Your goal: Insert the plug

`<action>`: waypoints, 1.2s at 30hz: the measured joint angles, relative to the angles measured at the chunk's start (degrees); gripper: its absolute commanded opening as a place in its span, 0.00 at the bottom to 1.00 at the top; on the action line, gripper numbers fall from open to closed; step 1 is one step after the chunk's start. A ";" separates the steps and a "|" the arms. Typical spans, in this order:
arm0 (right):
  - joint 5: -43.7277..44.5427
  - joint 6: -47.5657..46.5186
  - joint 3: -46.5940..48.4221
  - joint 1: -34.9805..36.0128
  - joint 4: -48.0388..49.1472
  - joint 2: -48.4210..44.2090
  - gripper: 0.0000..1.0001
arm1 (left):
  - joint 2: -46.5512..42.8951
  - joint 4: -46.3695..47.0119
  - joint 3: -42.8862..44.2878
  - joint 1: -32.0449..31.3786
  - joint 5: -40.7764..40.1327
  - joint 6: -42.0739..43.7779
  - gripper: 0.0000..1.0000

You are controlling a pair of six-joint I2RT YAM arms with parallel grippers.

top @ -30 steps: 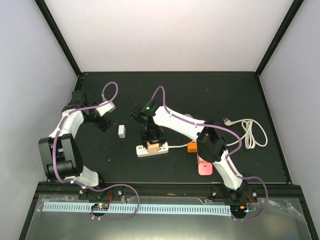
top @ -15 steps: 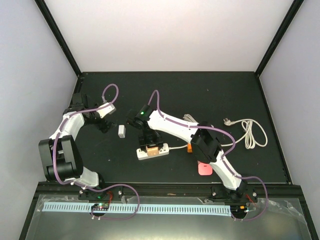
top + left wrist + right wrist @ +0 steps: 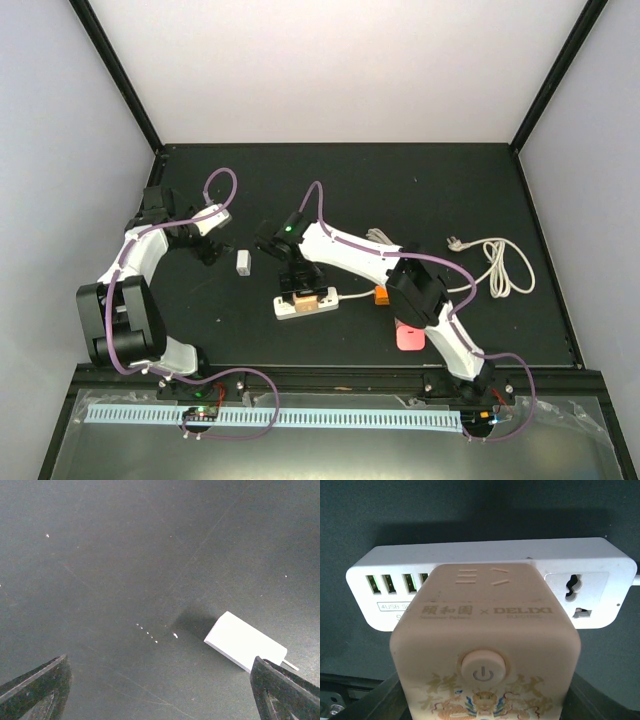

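Observation:
A tan cube plug (image 3: 485, 650) with a power button sits against the white power strip (image 3: 580, 560), covering its middle sockets. My right gripper (image 3: 485, 702) is shut on the cube, with dark fingers (image 3: 367, 700) at its lower sides. In the top view the right gripper (image 3: 297, 272) hangs over the cube (image 3: 305, 297) on the strip (image 3: 285, 308). My left gripper (image 3: 160, 695) is open and empty above the mat, with a small white plug block (image 3: 245, 642) just inside its right finger (image 3: 285, 690). That block (image 3: 243, 262) lies right of the left gripper (image 3: 207, 248).
An orange block (image 3: 383, 296) and a pink block (image 3: 408, 336) lie right of the strip, under the right arm. A coiled white cable (image 3: 497, 266) lies at the right. The strip's own cord (image 3: 356, 294) runs right.
The right wrist has shifted slightly left and down with the cube on the strip, and the strip has nudged a little. The left arm has barely moved.

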 measured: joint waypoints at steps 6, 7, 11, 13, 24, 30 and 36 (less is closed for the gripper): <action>0.00 -0.33 -6.36 0.02 5.18 -3.61 0.01 | -0.15 0.00 -0.04 0.00 -0.24 0.17 0.99; 0.00 -0.44 -6.84 0.07 5.60 -3.85 0.01 | -0.15 -0.02 -0.04 0.00 -0.26 0.20 0.99; 0.02 -1.16 -6.82 0.11 5.31 -3.54 0.01 | -0.15 -0.11 -0.04 0.00 -0.28 0.31 0.99; 0.04 -1.66 -5.35 0.11 4.07 -2.60 0.01 | -0.15 -0.22 -0.04 0.00 -0.28 0.39 0.99; -0.11 -2.93 0.31 0.11 -1.03 1.42 0.01 | -0.83 -0.17 -0.20 0.09 -0.50 1.42 0.99; -0.48 -2.23 0.63 0.11 -1.16 1.77 0.01 | -0.92 -0.15 -0.55 0.31 -0.52 2.16 0.99; -0.42 -1.62 1.14 0.13 -1.46 2.01 0.54 | -1.33 -0.33 -1.22 0.33 -0.44 3.39 0.99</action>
